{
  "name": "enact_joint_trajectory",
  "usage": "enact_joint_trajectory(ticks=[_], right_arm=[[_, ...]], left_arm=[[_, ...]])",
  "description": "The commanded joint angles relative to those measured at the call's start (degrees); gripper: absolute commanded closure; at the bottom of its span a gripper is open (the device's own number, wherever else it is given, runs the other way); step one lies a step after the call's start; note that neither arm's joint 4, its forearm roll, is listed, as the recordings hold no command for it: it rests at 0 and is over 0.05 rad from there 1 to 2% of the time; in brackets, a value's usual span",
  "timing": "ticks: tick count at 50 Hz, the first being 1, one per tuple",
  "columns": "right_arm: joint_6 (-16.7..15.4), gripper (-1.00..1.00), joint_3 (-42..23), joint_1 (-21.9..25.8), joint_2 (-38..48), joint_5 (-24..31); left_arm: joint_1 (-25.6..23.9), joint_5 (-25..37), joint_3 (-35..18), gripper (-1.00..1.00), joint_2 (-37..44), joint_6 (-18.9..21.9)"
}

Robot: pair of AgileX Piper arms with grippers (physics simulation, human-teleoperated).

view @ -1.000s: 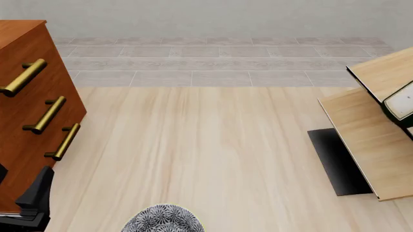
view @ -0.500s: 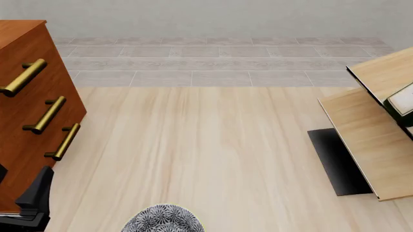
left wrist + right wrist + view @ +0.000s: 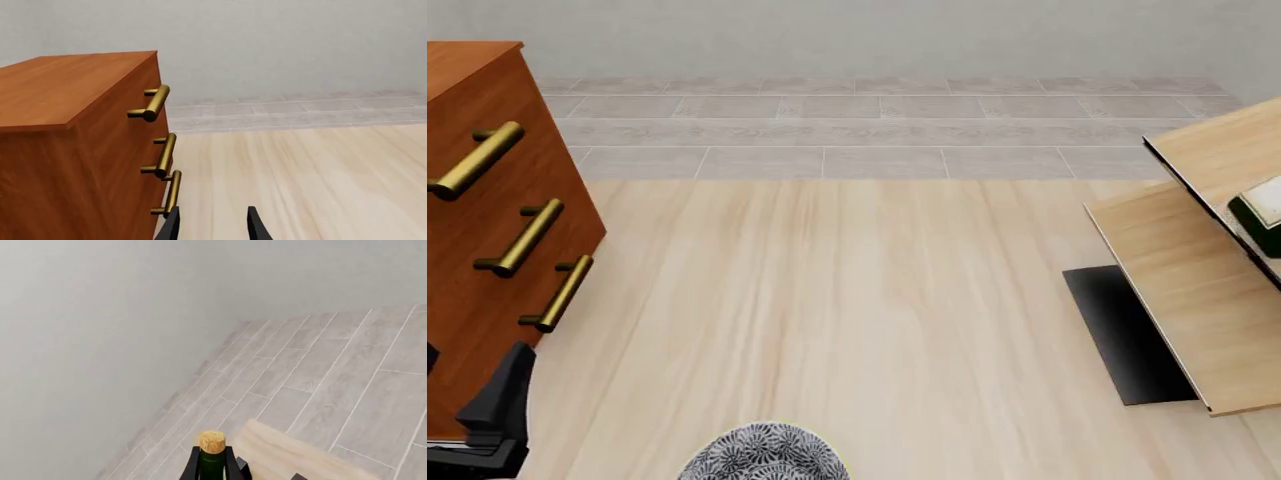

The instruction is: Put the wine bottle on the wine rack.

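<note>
The wine bottle's dark green base with its white label (image 3: 1262,208) shows at the right edge of the front view, lying over the pale-wood wine rack (image 3: 1188,280). In the right wrist view the bottle's green neck and tan cork (image 3: 213,442) stand between my right gripper's (image 3: 212,464) fingers, which are shut on the neck. A rack panel (image 3: 287,455) lies just beyond. My left gripper (image 3: 213,229) is open and empty beside the cabinet, low at the front left (image 3: 494,420).
A reddish-brown drawer cabinet (image 3: 481,230) with brass handles (image 3: 521,238) stands at the left. A patterned grey bowl (image 3: 763,455) sits at the near edge. The rack's black base plate (image 3: 1121,330) lies on the table at the right.
The bottle's labelled base has moved to the right over the rack, so less of it shows at the frame edge. The left arm has not moved.
</note>
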Motion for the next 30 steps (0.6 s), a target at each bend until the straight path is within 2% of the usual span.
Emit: enact_joint_trajectory(ticks=[1, 30], right_arm=[[-0.51, 1.00, 2.21, -0.62, 2.97, -0.94], [-0.64, 1.00, 3.01, -1.79, 7.89, -4.35]], left_arm=[[-0.01, -0.02, 0.00, -1.00, -0.03, -0.09], [0.34, 0.51, 0.01, -1.00, -0.12, 0.13]])
